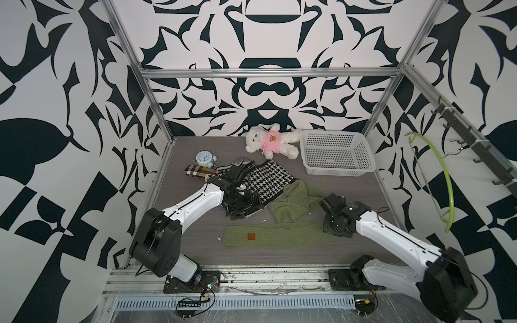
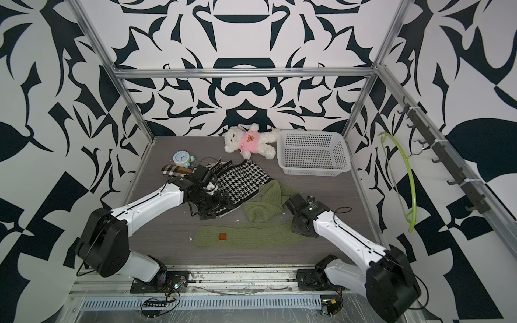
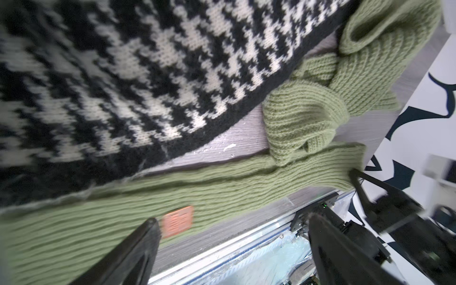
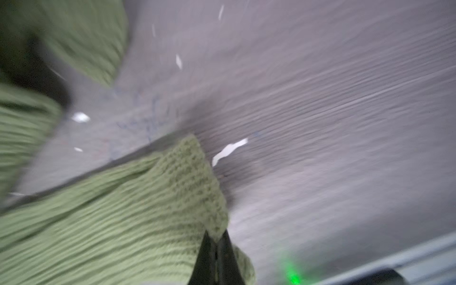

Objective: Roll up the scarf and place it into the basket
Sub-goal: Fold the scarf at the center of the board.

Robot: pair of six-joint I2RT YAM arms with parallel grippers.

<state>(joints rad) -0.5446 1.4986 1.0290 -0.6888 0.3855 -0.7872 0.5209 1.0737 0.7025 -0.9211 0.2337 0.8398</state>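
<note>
The green knitted scarf (image 1: pixel 279 237) lies stretched along the front of the table, an orange label (image 1: pixel 251 237) on it, and its far part is bunched up (image 1: pixel 291 201). My right gripper (image 4: pixel 217 238) is shut on the scarf's (image 4: pixel 123 209) end corner, at the right of the strip. The right wrist (image 1: pixel 338 215) covers that spot in both top views. My left gripper (image 3: pixel 234 219) is open and holds nothing. It hovers over the near edge of a houndstooth knit (image 1: pixel 268 179), facing the scarf's label (image 3: pixel 177 220). The white perforated basket (image 1: pixel 361 151) stands empty at the back right.
A white teddy bear in pink (image 1: pixel 271 139) lies beside the basket at the back. A blue alarm clock (image 1: pixel 204 158) and a rolled plaid cloth (image 1: pixel 198 170) sit at the back left. A green hanger (image 1: pixel 444 179) hangs on the right wall rail.
</note>
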